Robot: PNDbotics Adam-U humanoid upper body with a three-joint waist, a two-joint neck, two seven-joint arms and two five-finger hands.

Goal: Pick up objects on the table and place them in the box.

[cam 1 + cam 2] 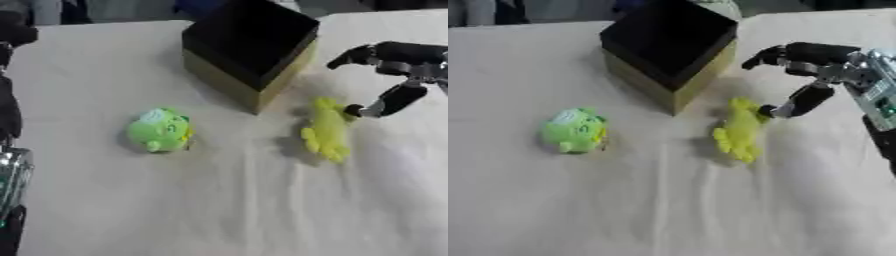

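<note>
A yellow-green soft toy (326,130) lies on the white table, just right of the box's near corner. My right hand (815,65) comes in from the right, open, its thumb tip touching the toy's upper right side while the fingers arch above it. A round green plush (160,130) sits to the left in the middle of the table. The box (249,47) is open, with a black inside and tan walls, and stands at the back centre. Only part of my left hand (10,180) shows at the left edge.
The white cloth (227,200) covers the table in front of the toys. Dark shapes stand along the far edge behind the box.
</note>
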